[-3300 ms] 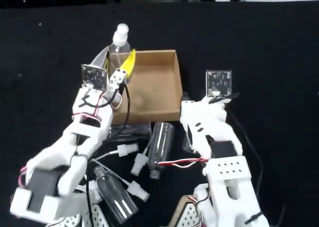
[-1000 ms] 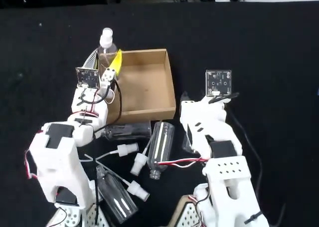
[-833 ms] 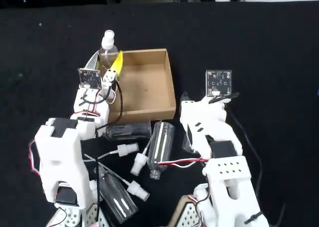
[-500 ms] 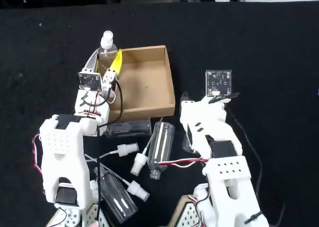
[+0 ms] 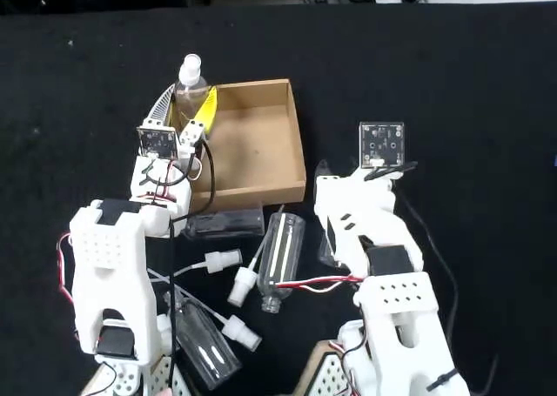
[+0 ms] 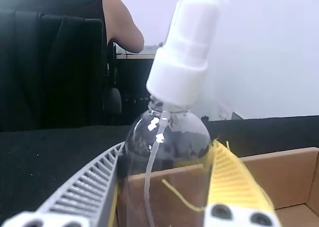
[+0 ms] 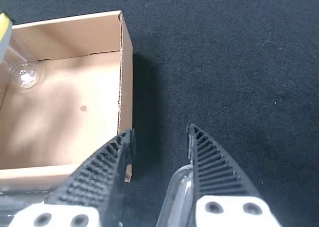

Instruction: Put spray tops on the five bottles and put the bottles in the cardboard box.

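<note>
Since the cardboard box has slid slightly left in the high view, I see my left gripper has drawn back with it, opening around the bottle standing in the box's far-left corner. My right gripper hangs parted, empty. Spray top seated: first bottle nearly delivered, I judge.

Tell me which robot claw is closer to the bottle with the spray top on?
Left. The left gripper is releasing that bottle at the cardboard box's corner; the right gripper sits past the box's opposite side.
</note>
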{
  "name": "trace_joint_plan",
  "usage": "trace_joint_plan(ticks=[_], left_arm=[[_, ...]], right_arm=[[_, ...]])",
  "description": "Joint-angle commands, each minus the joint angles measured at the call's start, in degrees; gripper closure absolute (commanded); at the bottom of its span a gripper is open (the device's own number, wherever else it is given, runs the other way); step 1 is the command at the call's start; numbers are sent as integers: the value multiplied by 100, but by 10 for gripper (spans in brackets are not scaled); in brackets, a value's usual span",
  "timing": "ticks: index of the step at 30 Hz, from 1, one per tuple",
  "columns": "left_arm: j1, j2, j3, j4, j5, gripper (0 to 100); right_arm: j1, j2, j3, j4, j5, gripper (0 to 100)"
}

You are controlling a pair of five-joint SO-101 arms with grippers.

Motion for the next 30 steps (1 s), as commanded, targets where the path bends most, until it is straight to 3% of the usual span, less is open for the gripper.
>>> trace_joint_plan(ticks=[1,4,9,22,30], left_arm=[[-92,-35,-163,-44,44,785],[-92,-35,-198,316,44,780],[-92,-35,-198,536,44,673],[-48,-325,-163,554,44,674],[-101,-1064,-84,1618,35,674]], right_arm=[[141,-127,-48,-141,-18,861],[149,-127,-48,-141,-18,861],[149,-127,-48,-141,-18,861],[149,-127,-48,-141,-18,861],[149,-127,-48,-141,-18,861]])
